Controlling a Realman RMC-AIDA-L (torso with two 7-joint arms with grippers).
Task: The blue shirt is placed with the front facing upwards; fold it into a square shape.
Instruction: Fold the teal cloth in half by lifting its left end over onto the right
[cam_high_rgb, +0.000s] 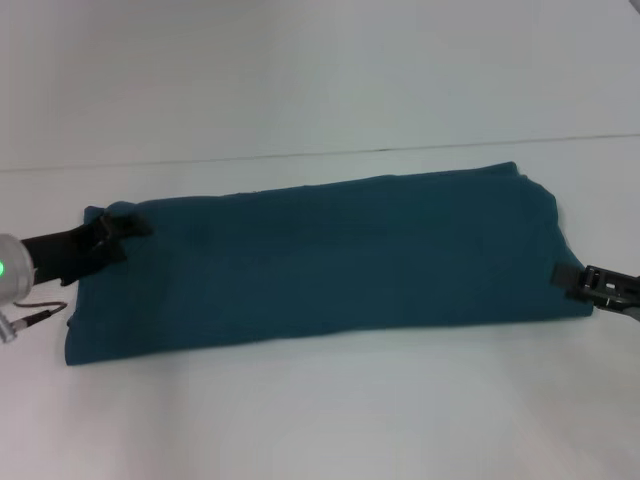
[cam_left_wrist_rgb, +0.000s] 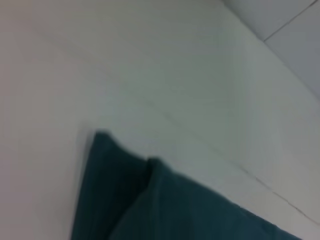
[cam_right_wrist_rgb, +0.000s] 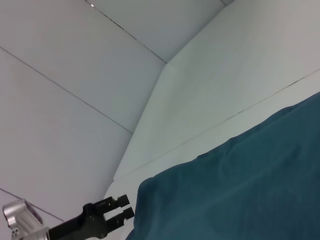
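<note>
The blue shirt (cam_high_rgb: 320, 260) lies on the white table (cam_high_rgb: 330, 420) as a long teal band running left to right, with only plain fabric showing. My left gripper (cam_high_rgb: 128, 226) is moving at the band's far left corner. In the right wrist view this left gripper (cam_right_wrist_rgb: 126, 207) is open, its fingers (cam_right_wrist_rgb: 122, 200) just off the shirt (cam_right_wrist_rgb: 240, 190) edge with white table showing between them. My right gripper (cam_high_rgb: 566, 280) is raised above the table at the band's right end. The left wrist view shows a folded corner of the shirt (cam_left_wrist_rgb: 175, 210).
White table surface stretches in front of and behind the shirt. A thin seam (cam_high_rgb: 300, 156) crosses the surface behind it, with more white table beyond. No other objects are in view.
</note>
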